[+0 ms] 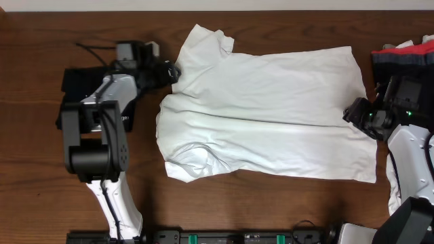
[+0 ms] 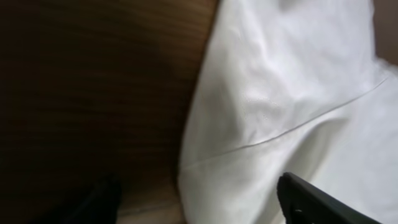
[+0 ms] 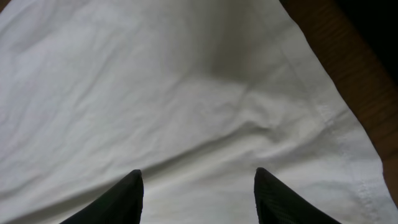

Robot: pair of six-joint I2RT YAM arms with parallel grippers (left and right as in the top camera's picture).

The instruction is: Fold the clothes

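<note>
While overhead shows whole T-shirt (image 1: 271,115) laid out, only wrist views show left hand (image 2: 199,199), right hand (image 3: 198,182) spread.

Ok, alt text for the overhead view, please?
A white T-shirt lies spread out on the wooden table, sleeves to the left of the frame, hem to the right. The left tool sits at its upper-left sleeve, the right tool at the hem.

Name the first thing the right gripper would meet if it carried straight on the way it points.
The white T-shirt: its fabric lies right ahead of the right gripper, though depth is unclear.
</note>
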